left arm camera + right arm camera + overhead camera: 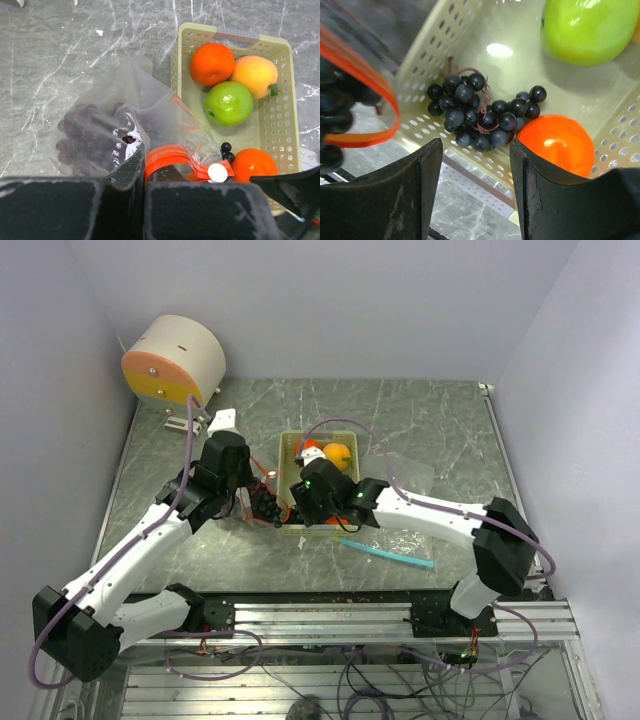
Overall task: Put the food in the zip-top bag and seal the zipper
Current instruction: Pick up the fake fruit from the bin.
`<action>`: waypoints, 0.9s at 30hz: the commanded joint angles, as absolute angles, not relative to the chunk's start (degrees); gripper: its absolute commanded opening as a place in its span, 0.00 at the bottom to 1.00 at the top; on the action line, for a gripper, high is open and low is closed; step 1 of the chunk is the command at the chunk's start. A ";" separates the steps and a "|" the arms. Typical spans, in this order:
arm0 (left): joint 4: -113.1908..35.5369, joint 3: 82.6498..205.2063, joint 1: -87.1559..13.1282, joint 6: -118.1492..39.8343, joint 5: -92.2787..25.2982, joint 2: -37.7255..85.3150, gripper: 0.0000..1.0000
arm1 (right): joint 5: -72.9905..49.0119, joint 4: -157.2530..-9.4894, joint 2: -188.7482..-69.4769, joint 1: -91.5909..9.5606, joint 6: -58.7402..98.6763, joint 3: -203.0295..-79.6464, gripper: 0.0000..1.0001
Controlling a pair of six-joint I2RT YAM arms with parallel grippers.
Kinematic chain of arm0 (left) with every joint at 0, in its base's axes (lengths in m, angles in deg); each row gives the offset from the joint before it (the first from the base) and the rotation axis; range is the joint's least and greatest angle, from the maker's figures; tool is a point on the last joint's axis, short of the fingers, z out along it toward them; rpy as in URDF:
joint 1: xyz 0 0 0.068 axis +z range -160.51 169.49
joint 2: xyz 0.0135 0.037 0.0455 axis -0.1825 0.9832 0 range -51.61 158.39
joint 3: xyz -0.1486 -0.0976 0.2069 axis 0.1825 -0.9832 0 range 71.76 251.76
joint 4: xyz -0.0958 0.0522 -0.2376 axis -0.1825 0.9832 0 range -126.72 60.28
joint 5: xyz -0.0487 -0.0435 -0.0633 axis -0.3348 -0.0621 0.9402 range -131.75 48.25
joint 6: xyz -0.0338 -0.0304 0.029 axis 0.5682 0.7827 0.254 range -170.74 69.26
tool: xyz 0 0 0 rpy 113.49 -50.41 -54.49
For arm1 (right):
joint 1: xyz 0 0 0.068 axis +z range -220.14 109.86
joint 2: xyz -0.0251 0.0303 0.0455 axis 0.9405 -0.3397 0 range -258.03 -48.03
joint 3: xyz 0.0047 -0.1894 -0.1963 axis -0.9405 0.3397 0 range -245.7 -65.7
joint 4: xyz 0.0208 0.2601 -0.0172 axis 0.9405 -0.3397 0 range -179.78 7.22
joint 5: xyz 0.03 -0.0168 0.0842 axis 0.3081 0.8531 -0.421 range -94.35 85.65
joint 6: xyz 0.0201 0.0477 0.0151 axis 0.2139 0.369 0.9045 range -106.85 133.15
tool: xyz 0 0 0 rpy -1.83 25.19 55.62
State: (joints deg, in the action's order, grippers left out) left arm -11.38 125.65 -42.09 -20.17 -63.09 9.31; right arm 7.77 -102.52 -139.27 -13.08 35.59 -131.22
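The left hand [144, 172] is pinched closed on the mouth of the zip-top bag [107, 100]. The red-orange zipper [167, 152] loops out from between its fingers. The bag hangs from this hand just beside the pale yellow-green basket [289, 125], with a bunch of dark grapes [85, 140] inside it. The right hand [475, 155] hovers over the basket with its fingers partly open, gripping nothing. Directly beneath it, in the basket, lies a second grape bunch [475, 117], touching an orange [555, 145], with a green apple [587, 27] nearby.
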 commanded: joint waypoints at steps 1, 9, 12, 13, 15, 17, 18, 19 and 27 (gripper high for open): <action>-12.81 125.22 -41.96 -20.50 -64.34 6.91 0.07 | 6.28 -107.39 -143.20 -13.20 34.73 -134.21 0.56; -12.82 125.04 -41.95 -20.44 -63.85 7.00 0.07 | 4.89 -106.14 -150.95 -16.08 34.16 -135.07 0.62; -13.06 124.66 -41.92 -20.29 -63.90 7.01 0.07 | 4.35 -105.18 -153.60 -16.66 33.41 -135.37 0.62; -13.15 124.57 -41.90 -20.24 -63.90 7.09 0.07 | 3.84 -104.91 -154.41 -16.82 33.11 -135.56 0.62; -13.17 124.47 -41.89 -20.24 -63.90 7.33 0.07 | 2.57 -104.41 -155.80 -16.97 32.57 -135.87 0.62; -13.01 124.59 -41.92 -20.24 -64.18 7.70 0.07 | 1.60 -103.60 -156.71 -17.00 32.03 -135.80 0.62; -12.95 124.64 -41.89 -20.24 -64.23 7.83 0.07 | 1.26 -103.30 -157.14 -17.09 31.77 -135.78 0.59; -13.03 124.59 -41.89 -20.24 -64.29 7.93 0.07 | 1.02 -103.24 -157.57 -17.10 31.70 -135.77 0.48; -12.86 124.71 -41.91 -20.02 -64.43 7.99 0.07 | 4.06 -103.03 -154.39 -17.88 33.07 -135.90 0.00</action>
State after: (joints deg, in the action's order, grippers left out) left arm -11.16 124.62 -42.09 -20.28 -63.42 8.09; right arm 2.11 -101.67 -155.67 -17.46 32.66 -136.49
